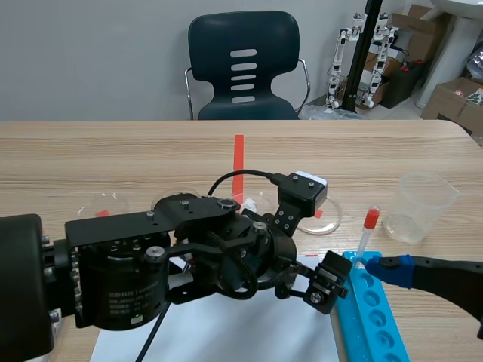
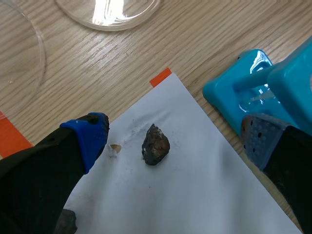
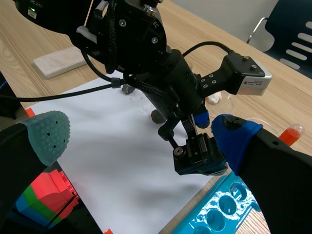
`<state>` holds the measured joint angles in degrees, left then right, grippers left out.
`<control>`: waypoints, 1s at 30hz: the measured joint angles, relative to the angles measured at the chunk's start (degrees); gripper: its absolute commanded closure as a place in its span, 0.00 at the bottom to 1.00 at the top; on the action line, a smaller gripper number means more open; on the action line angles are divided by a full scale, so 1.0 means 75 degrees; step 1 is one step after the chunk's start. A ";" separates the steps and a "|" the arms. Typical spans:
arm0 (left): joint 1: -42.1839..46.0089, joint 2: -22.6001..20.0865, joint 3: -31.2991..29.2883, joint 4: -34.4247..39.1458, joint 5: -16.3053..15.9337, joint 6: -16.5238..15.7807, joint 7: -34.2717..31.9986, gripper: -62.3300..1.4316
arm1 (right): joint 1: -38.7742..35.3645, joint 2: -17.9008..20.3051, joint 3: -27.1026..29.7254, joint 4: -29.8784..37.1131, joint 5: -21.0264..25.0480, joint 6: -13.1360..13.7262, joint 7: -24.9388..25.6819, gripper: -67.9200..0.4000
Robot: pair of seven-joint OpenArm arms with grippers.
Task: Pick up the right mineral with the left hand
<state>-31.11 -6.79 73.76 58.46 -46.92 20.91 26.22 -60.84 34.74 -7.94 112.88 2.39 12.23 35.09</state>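
**ITEM: RIGHT MINERAL, LYING LOOSE BETWEEN THE SPREAD LEFT FINGERS**

**Location.** The right mineral is lying on the white paper sheet, toward the sheet's far right corner and near the blue tube rack. A pale crumb is sitting just beside it on the left. A second dark stone is lying further left on the same sheet. In the scene view the left arm is hiding the mineral.

**Description.** It is showing as a dark brown-grey lump, rough and faceted, with nothing propping it up.

**End effectors.** The left gripper is hanging over the sheet with its fingers spread wide. One pad is standing on each side of the mineral, and neither is touching it. The right gripper is standing spread and holding nothing, at the near right by the rack.

**Handling, as judged.** The piece is probably stiff, compact and light enough for a plain pinch. Its rough skin is likely to give the soft pads good friction. Its uneven shape is the risk, since pressure on a slanted facet could make it pivot or squirt out. The best hold is looking to be across the broad middle, on two roughly opposing faces. The crumb suggests edges that may be flaking, so a gentle closing seems wise.
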 measured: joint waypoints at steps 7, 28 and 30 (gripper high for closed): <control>-0.0003 0.0099 0.0000 -0.0283 0.0000 -0.0137 -0.0201 0.16 | 0.0000 0.0000 0.0000 0.0000 0.0000 0.0000 0.0000 0.11; 0.0000 0.0099 0.0256 -0.0868 0.0201 -0.0353 -0.0318 0.18 | 0.0000 0.0000 0.0000 0.0000 0.0000 0.0000 0.0000 0.11; 0.0000 0.0099 0.0256 -0.0868 0.0201 -0.0344 -0.0364 0.26 | 0.0000 0.0000 0.0000 0.0000 0.0000 0.0000 0.0000 0.11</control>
<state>-31.11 -6.04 75.68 51.94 -45.41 18.33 23.49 -60.84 34.74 -7.94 112.88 2.39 12.23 35.09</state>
